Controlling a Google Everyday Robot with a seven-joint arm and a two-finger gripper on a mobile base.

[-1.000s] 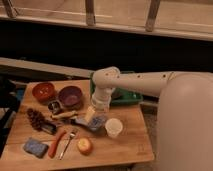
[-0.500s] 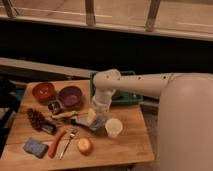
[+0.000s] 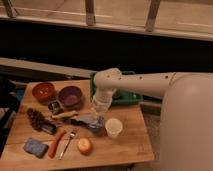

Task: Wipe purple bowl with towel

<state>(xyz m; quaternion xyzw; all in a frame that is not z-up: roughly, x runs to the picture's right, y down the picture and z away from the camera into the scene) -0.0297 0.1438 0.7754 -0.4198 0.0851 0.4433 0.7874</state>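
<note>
The gripper [image 3: 100,109] has dipped over the past second toward the crumpled towel [image 3: 91,121] at mid-worktop [image 3: 131,150]; whether it is clenched cannot be told. The purple bowl [image 3: 70,96] waits nearby at its ten o'clock, seemingly unwiped, with the towel pickup apparently beginning.

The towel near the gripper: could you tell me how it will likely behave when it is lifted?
The towel lies crumpled in folds, so it will probably hang limp and drape rather than hold its shape. It is a small bunched heap, so likely light. The gripper hangs just above it, right of the purple bowl.
</note>
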